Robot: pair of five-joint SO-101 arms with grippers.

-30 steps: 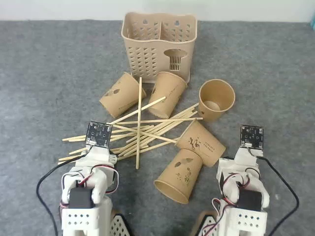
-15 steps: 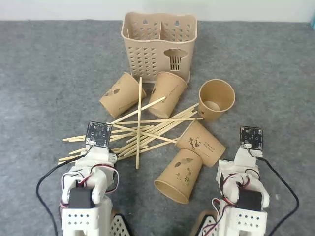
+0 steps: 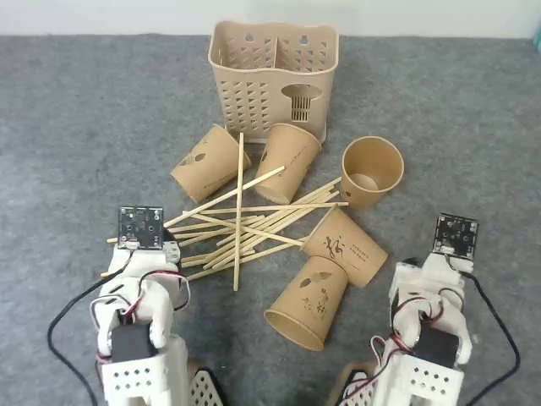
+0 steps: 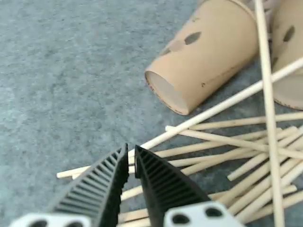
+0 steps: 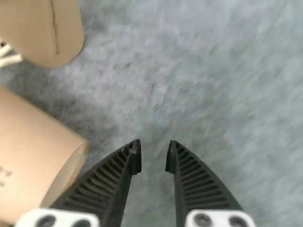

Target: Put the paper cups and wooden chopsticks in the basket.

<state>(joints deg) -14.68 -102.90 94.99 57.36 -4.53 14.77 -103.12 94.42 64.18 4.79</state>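
Wooden chopsticks (image 4: 222, 105) lie crossed | left gripper (image 4: 131, 150) pressed together, right gripper (image 5: 153, 150) a little apart | open wide, pick 1 loose stick

Light in the high view is bright, even & diffuse from overhead: paper cups (image 3: 204, 162) & chopsticks (image 3: 245, 228) throw only thin, soft shadows on the grey table (image 3: 76, 127), no glare anywhere, and the basket (image 3: 272, 76) is a bit darker inside. Left wrist view: faint shadow lines under the chopsticks, cup undersides darker vs. their tops. Right wrist view: same flat light, w/ a soft dark patch on the table beside the lying cup (image 5: 28, 156).
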